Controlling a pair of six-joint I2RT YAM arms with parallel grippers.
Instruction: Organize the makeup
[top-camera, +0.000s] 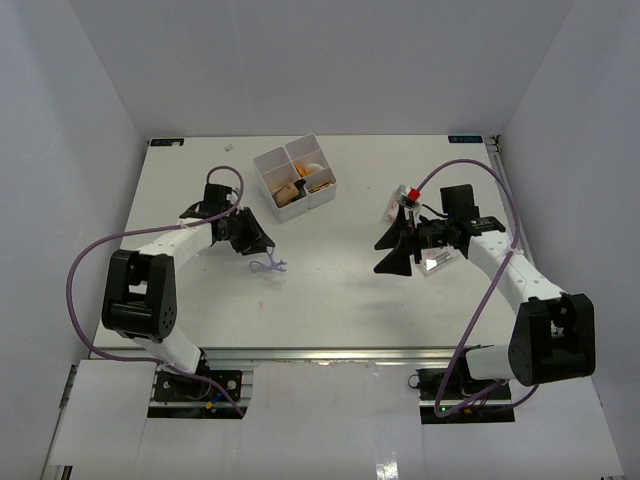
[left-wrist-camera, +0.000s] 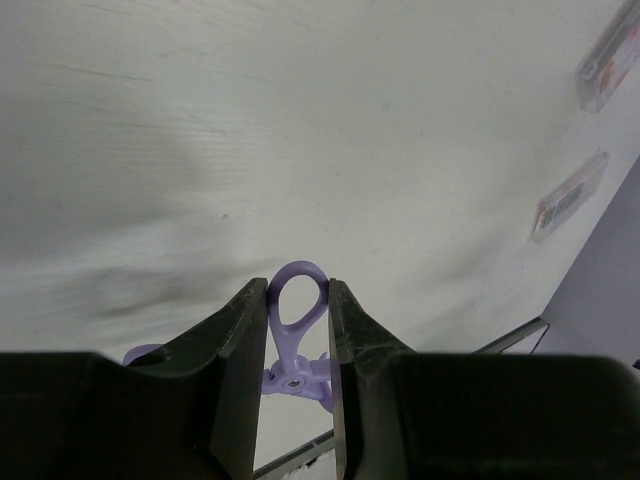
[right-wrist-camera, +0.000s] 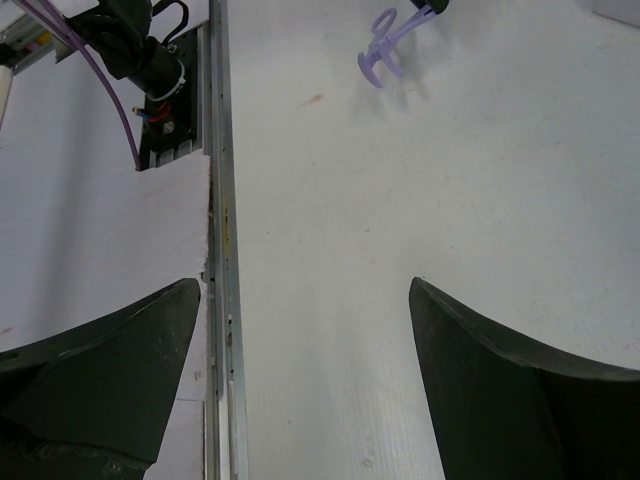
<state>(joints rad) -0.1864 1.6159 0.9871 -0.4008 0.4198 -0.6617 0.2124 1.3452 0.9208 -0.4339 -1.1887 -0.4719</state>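
Purple loop (left-wrist-camera: 293, 375) was pinched in my left hand (left-wrist-camera: 297, 290) over the white surface (left-wrist-camera: 300, 120), while my right hand (right-wrist-camera: 302, 290) hung spread wide, well apart from it.

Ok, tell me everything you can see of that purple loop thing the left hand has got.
The purple loop looks like smooth lilac plastic: an oval ring on top, narrowing into a stem with a small rivet, where further curved loops branch off. The left hand is shut on it, the ring pinched between both fingers and poking past their tips. It sits left of centre, nearer than the white box. Whether its lower loops touch the table cannot be told.
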